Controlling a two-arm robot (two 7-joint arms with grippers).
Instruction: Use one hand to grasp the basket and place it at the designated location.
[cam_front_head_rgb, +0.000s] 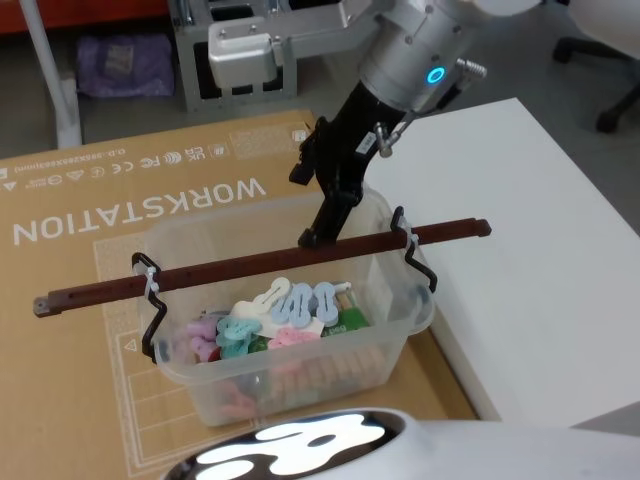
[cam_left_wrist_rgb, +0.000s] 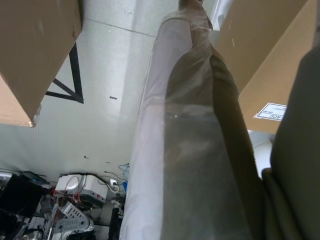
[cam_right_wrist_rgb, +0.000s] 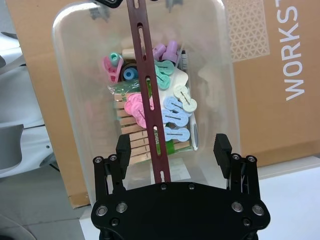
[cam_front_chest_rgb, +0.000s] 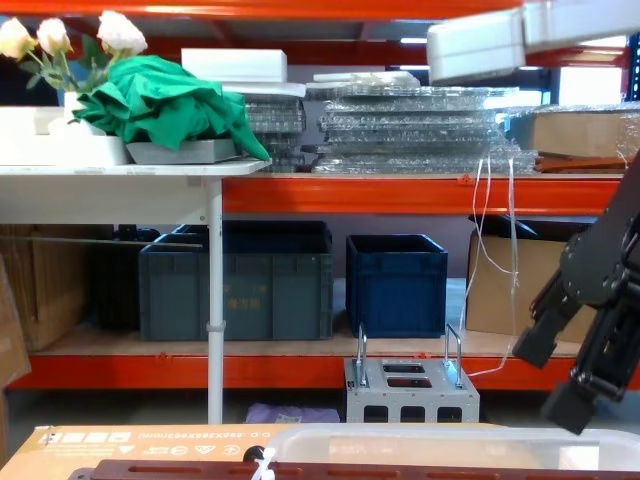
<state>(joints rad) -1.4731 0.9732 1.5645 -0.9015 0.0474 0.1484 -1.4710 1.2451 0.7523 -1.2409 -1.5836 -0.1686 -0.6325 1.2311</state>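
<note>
The basket (cam_front_head_rgb: 200, 390) is a translucent tub of pastel clips and wooden pegs, standing on the cardboard sheet (cam_front_head_rgb: 120, 200). A reddish-brown slotted bar (cam_front_head_rgb: 240, 267) lies across its top on black wire hooks. My right gripper (cam_front_head_rgb: 318, 232) reaches down to the bar's far side, near the middle. Seen from the right wrist, the right gripper (cam_right_wrist_rgb: 172, 149) is open and the bar (cam_right_wrist_rgb: 148, 95) runs between its fingers (cam_right_wrist_rgb: 123, 148) without touching either. In the chest view the right gripper (cam_front_chest_rgb: 570, 375) hangs just above the basket rim (cam_front_chest_rgb: 440, 437). My left arm is parked away from the table.
A white table (cam_front_head_rgb: 530, 220) adjoins the cardboard on the right. Dark blue crates (cam_front_chest_rgb: 395, 280) stand on the low shelf behind, and a small metal rack (cam_front_chest_rgb: 410, 390) stands beyond the cardboard. The left wrist view shows a plastic-wrapped post (cam_left_wrist_rgb: 185, 140) between cardboard boxes (cam_left_wrist_rgb: 35, 55).
</note>
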